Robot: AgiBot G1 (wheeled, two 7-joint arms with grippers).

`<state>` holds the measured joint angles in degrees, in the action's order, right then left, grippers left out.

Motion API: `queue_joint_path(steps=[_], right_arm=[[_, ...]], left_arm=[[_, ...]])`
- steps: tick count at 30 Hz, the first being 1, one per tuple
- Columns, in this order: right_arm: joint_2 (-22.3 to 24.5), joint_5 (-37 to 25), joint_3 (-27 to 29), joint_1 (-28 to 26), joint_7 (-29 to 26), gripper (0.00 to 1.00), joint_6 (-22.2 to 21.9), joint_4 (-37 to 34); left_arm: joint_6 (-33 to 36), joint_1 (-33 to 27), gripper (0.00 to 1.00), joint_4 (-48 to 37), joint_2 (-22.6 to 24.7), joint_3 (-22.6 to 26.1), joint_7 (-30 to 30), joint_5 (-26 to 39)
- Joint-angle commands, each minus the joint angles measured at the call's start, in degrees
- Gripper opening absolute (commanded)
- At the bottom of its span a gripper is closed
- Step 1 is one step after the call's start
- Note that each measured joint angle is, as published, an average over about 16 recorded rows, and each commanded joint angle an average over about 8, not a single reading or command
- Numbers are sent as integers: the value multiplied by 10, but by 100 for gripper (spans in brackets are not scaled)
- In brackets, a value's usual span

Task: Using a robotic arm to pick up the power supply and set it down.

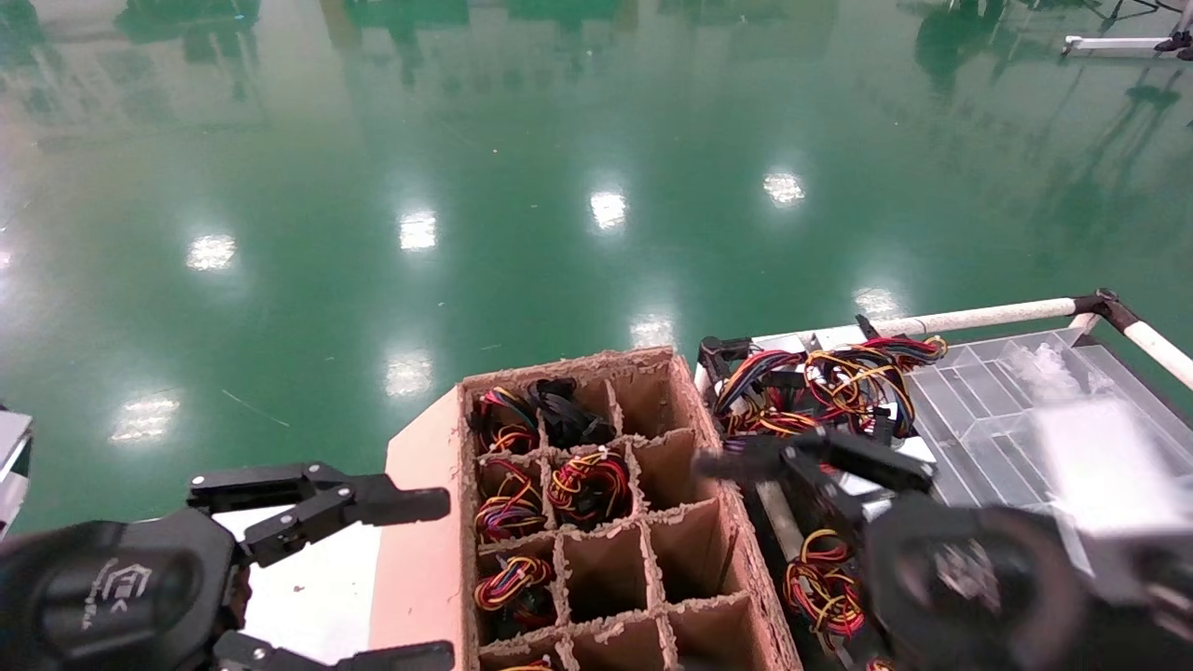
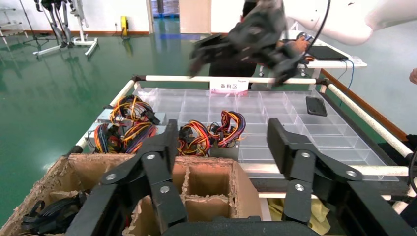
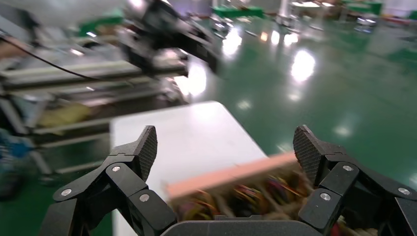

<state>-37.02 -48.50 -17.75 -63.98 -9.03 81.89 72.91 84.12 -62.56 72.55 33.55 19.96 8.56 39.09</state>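
Power supply [image 1: 829, 522] lies on the right side of the head view, its silver-grey metal body largely covered by the right gripper [image 1: 820, 447], with a spread of red, yellow, black and blue wires [image 1: 825, 377] reaching away from it over the near edge of a clear plastic divided tray [image 1: 988, 410]. More wire loops [image 1: 820, 587] show just beside the unit, closer to the robot. The tray sits inside a white tube frame [image 1: 988, 315]. The right gripper hangs over the power supply, blurred, and its fingers [image 3: 142, 147] are spread wide apart with nothing between them in the right wrist view. To the left of the power supply stands a cardboard box with a partition grid [image 1: 634, 522]; several of its cells hold coiled wire bundles [image 1: 587, 485], others are bare. The left gripper [image 1: 410, 578] sits low at the left, beside the box and above a white surface [image 1: 317, 596], its fingers [image 1: 354, 503] wide apart and holding nothing. Glossy green floor [image 1: 559, 186] fills the far part of the scene
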Motion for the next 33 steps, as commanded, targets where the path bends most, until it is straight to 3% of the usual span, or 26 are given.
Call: queue_joint_path(steps=[1,16,29,31,33], right_arm=[[-5,-20,-4,-5,7,100,-16,-1],[-124,-270,-113,-127,55,100,-73,-22],[-240,-429,-180,-210,183,100,-132,-121],[-255,-442,-185,-217,205,94,-143,-140],[-268,-454,-191,-224,227,72,-152,-158]], left_arm=[[0,0,0,0,0,0,0,0],[0,0,0,0,0,0,0,0],[0,0,0,0,0,0,0,0],[0,0,0,0,0,0,0,0],[0,0,0,0,0,0,0,0]])
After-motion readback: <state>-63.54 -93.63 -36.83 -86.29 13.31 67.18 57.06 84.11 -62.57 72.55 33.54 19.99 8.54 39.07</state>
